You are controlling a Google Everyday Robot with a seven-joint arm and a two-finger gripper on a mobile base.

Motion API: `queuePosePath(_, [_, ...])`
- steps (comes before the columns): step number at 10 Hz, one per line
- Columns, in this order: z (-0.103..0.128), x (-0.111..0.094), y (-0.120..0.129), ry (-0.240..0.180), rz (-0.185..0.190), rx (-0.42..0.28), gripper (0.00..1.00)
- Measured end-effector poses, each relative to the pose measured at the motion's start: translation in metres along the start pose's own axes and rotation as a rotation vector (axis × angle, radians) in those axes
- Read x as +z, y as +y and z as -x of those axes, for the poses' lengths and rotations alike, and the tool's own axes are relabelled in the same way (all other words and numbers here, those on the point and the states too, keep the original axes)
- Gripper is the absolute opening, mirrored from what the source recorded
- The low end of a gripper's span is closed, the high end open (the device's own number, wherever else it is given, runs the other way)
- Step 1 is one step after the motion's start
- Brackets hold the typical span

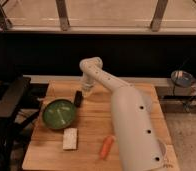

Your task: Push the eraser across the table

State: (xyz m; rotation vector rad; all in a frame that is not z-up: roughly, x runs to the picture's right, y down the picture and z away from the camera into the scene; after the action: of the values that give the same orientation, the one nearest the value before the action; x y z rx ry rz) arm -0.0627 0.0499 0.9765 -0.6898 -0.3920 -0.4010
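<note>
Looks somewhere in the middle of the push, judging by the layout alone. Finding the eraser [78, 98] on the far half of the table [93, 127], left of centre, lying just beside the far-right rim of the green bowl [45, 111]. Cannot tell whether touching that rim or barely apart from it.

Placing the hand [87, 90] low over the table, right next to the eraser on its right and slightly farther side, at the end of the white arm [133, 125] reaching in from the near right. Gripper shut; cannot tell whether truly pressing on the eraser.

Left to do, as a judgement: carrying the eraser on over open wood. With the bowl so close on the left, hardly any room for more travel that way without nudging the bowl. Plenty of bare plank toward the near side and the right.

As for containers, only one on the table: the green bowl, round, upright, on the left side. Nothing to be seen inside, only its green floor. Outside it, on the wood: a pale white block [70, 138] near of the bowl, close to its near-right rim, and an orange carrot-like piece [107, 146] farther right, beside the arm. Off the table at the far right, a grey round dish-like thing [182, 78], too dim to say anything of its contents.
</note>
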Motion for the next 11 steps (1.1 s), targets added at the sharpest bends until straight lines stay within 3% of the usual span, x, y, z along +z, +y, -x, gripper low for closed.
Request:
queuePosePath(4, [0.017, 0.007, -0.008, -0.055, -0.019, -0.034, 0.0])
queuePosePath(11, [0.085, 0.013, -0.025, -0.166, -0.036, -0.202, 0.0])
